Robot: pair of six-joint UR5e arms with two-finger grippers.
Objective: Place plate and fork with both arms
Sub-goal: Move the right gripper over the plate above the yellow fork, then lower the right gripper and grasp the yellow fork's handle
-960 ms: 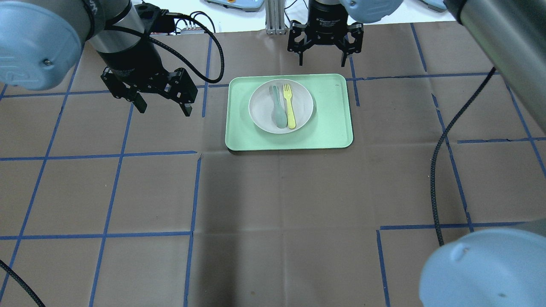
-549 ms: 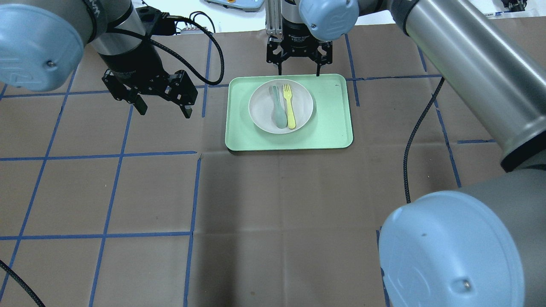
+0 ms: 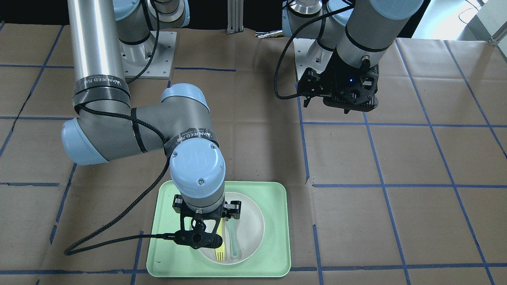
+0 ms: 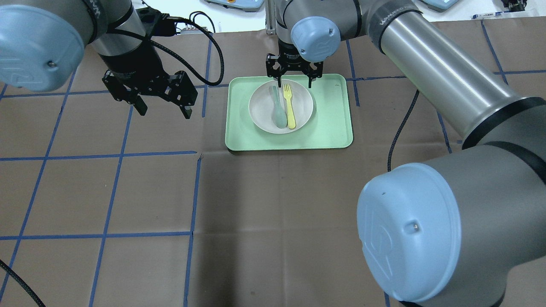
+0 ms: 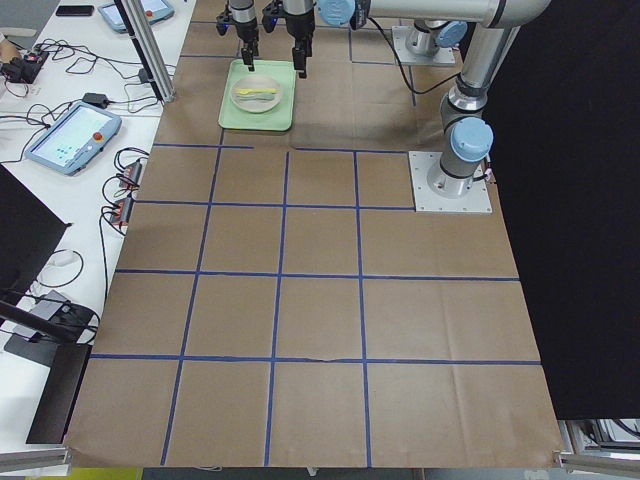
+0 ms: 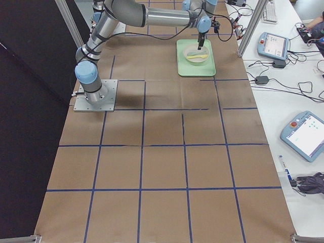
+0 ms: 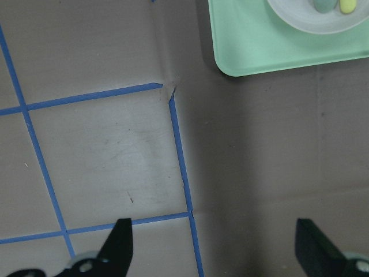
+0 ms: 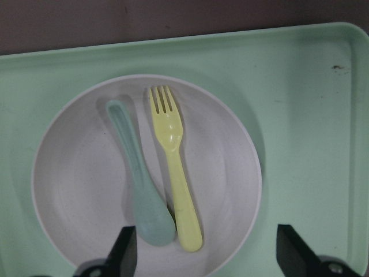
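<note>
Brown-papered table (image 4: 273, 204) with a blue tape grid. A light-green tray (image 4: 332, 128) is seen upper centre in the overhead view. The plate (image 4: 261, 115) is set on the tray, with the fork (image 4: 290, 108) and a spoon (image 4: 278, 111) laid side by side in it. The right gripper (image 4: 293, 85) is held over the plate's upper rim, fingers (image 8: 124, 254) spread wide, nothing gripped. In the right wrist view the fork's long axis runs top to bottom, tines up, crosswise to the closing line. Its handle end lies bottom centre between the fingers, but the spoon's bowl is inside the span too, so a sideways offset is judged necessary. The left gripper (image 4: 164, 111), fingers spread, is held upper left, well apart from the tray. The right arm is nearer.
</note>
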